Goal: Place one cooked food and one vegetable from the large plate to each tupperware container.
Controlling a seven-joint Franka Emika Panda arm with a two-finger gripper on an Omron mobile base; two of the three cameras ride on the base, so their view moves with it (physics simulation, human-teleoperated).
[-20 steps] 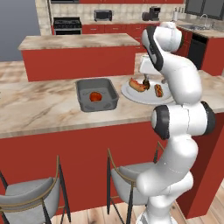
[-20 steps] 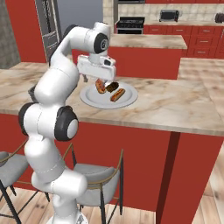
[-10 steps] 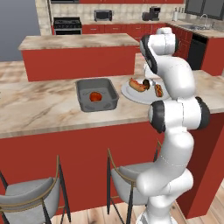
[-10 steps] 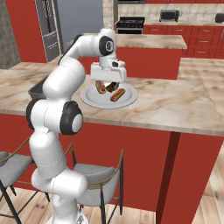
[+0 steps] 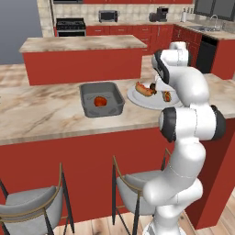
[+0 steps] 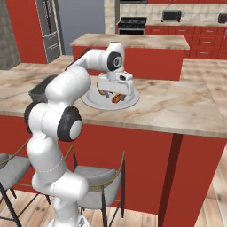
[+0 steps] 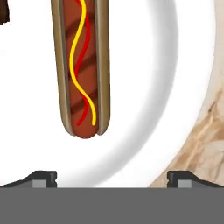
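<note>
The large plate (image 6: 95, 101) lies on the marble counter, with a hot dog (image 7: 83, 65) striped in yellow and red sauce on it. My gripper (image 6: 115, 93) hangs low over the plate, open, its fingertips (image 7: 41, 177) wide apart and nothing between them. In the hand view the hot dog lies just beyond the tips on the white plate (image 7: 144, 87). From the left base view a hot dog (image 5: 144, 89) and another food piece (image 5: 166, 96) show on the plate (image 5: 137, 99). Left of it, the dark tupperware container (image 5: 102, 106) holds a red tomato (image 5: 100, 101).
The marble counter (image 5: 41, 112) stretches left of the container, and its edge (image 6: 177, 126) runs in front of the plate. Two stools (image 5: 32, 206) stand under the counter. A second island (image 5: 82, 46) lies behind. A dark food scrap (image 7: 2, 17) sits at the hand view's top left.
My arm has swung toward the right side of the plate and the hand has come down closer over it. The jaws stayed wide. The container and food have not moved.
</note>
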